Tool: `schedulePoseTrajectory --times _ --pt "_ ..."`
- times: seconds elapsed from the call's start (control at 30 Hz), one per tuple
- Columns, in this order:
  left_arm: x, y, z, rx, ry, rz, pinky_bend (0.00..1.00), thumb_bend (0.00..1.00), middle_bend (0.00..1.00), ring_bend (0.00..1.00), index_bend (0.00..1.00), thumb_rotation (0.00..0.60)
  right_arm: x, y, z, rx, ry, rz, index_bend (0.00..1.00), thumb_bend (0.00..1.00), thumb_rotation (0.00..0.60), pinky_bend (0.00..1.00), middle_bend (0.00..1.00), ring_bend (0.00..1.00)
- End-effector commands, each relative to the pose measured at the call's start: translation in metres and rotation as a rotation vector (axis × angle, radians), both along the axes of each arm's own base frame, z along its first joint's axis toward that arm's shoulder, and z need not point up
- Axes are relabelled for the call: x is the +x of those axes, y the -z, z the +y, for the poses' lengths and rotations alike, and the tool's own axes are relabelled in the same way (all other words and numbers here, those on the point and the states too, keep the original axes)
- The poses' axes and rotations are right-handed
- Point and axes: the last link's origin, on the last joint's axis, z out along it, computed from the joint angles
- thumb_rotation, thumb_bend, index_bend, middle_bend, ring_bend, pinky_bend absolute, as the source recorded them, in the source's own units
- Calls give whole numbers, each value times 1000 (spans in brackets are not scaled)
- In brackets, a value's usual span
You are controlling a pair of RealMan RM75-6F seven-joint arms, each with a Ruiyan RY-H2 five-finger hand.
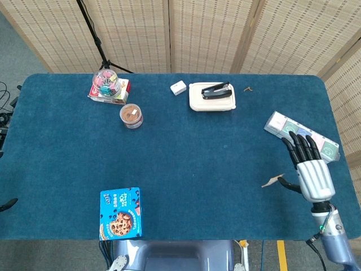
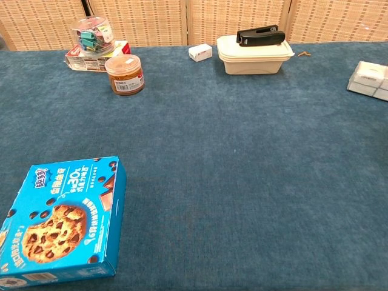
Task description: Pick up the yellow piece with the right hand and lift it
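Note:
The yellow piece (image 1: 271,181) is a small thin tan-yellow scrap. It shows only in the head view, above the table's near right part. My right hand (image 1: 310,172) is beside it on the right, back of the hand up and fingers pointing away from me. The thumb (image 1: 289,184) reaches left and has the piece at its tip; the other fingers lie stretched out. The chest view shows neither this hand nor the piece. Only a dark sliver of my left hand (image 1: 7,204) shows at the far left edge, off the table.
A row of pastel boxes (image 1: 302,136) lies just beyond my right hand. At the back stand a cream container (image 1: 211,97) with a black clip on top, a small white box (image 1: 178,87), a brown jar (image 1: 131,116) and a clip tub (image 1: 107,83). A blue cookie box (image 1: 120,213) lies near left.

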Motion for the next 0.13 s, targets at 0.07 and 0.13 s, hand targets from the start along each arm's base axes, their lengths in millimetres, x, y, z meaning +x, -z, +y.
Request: schedulePoseTrajectory --times 0.07,0.13 --pt "2 1 1 1 4 2 0 101 0 0 0 600 -22 -9 22 -6 68 -18 0 0 600 0 0 0" --pt "3 2 2 2 13 1 0 101 0 0 0 600 -24 -9 23 -17 76 -35 0 0 600 0 0 0"
